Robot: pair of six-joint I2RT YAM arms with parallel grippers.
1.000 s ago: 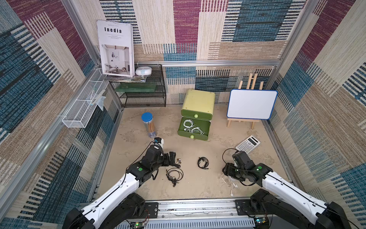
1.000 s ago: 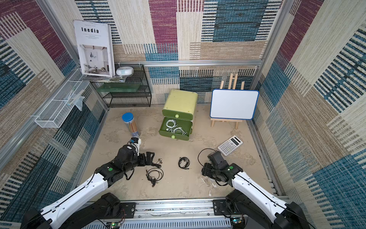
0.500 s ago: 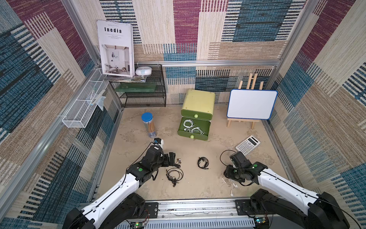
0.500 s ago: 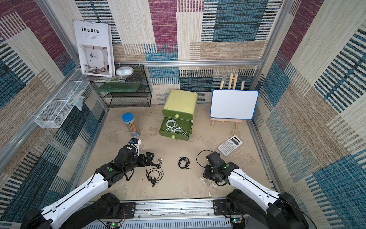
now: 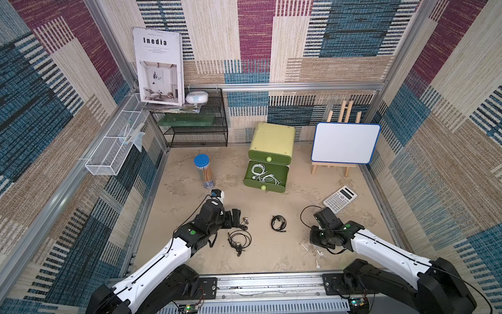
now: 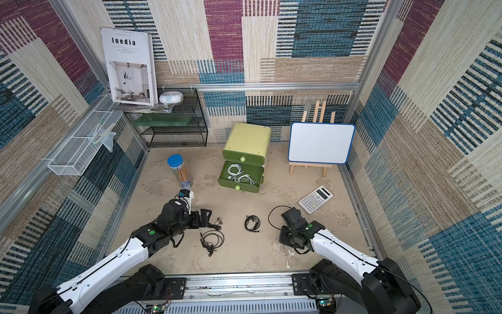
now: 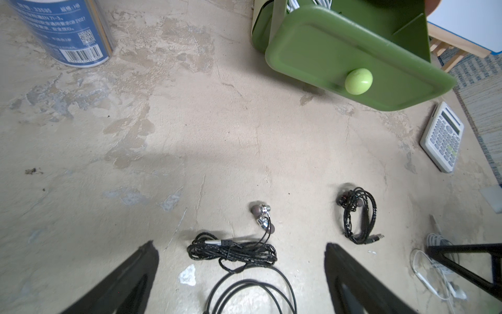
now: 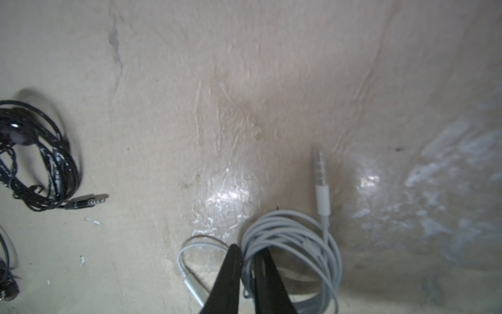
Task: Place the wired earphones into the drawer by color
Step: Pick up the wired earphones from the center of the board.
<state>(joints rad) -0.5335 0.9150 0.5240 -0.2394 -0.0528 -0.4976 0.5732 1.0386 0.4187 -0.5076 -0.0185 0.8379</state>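
A white set of wired earphones (image 8: 301, 244) lies coiled on the sandy floor at the near right, also visible in a top view (image 5: 312, 248). My right gripper (image 8: 248, 251) is shut on a strand of its cable. Three black sets lie in the middle: a bundled one with silver buds (image 7: 233, 251), a loose one (image 5: 239, 240) and a tight coil (image 5: 278, 223). My left gripper (image 7: 239, 246) stands open, one finger on each side of the bundled black set. The green cabinet's lower drawer (image 5: 274, 188) is pulled open and holds white earphones (image 5: 263, 176).
A blue-lidded pencil tube (image 5: 203, 174) stands left of the cabinet. A calculator (image 5: 339, 198) lies behind my right arm. A whiteboard easel (image 5: 343, 142) stands at the back right, a black wire shelf (image 5: 195, 127) at the back left.
My right gripper has gone from open to shut on the white earphone cable, after shifting slightly left and nearer. The left arm has not moved.
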